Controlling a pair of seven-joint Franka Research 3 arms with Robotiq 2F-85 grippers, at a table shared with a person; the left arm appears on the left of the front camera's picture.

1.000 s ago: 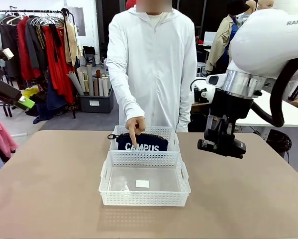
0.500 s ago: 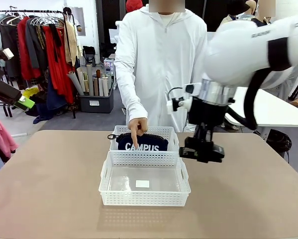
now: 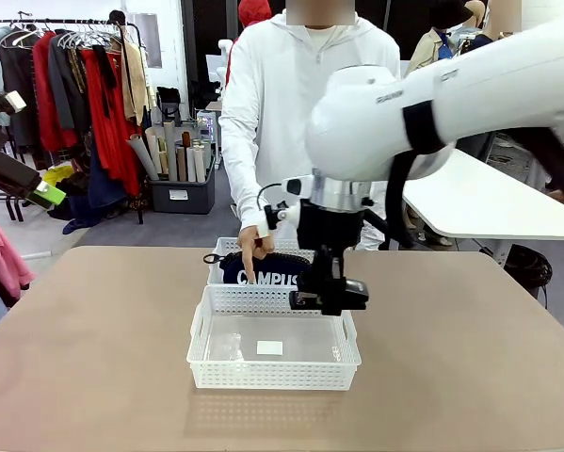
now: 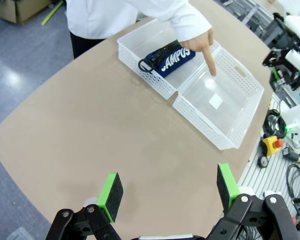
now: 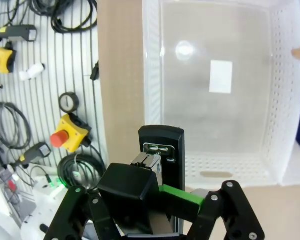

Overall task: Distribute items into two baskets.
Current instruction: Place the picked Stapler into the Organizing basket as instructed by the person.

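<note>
Stapler [image 3: 330,298] was clamped between the shut fingers of the right gripper [image 3: 330,299], hanging over the near basket [image 3: 274,373] at its 2 o'clock corner. Pouch [image 3: 268,269] lay in the far basket [image 3: 227,248], at 12 o'clock from the near one, with the person's hand [image 3: 250,243] pointing a finger down just above it. Step in hand: carrying stapler to the unfilled basket. Next move probably calls for lowering inside the walls, then opening. Left gripper [image 4: 167,191] waited well apart, fingers spread, holding nothing.
</note>
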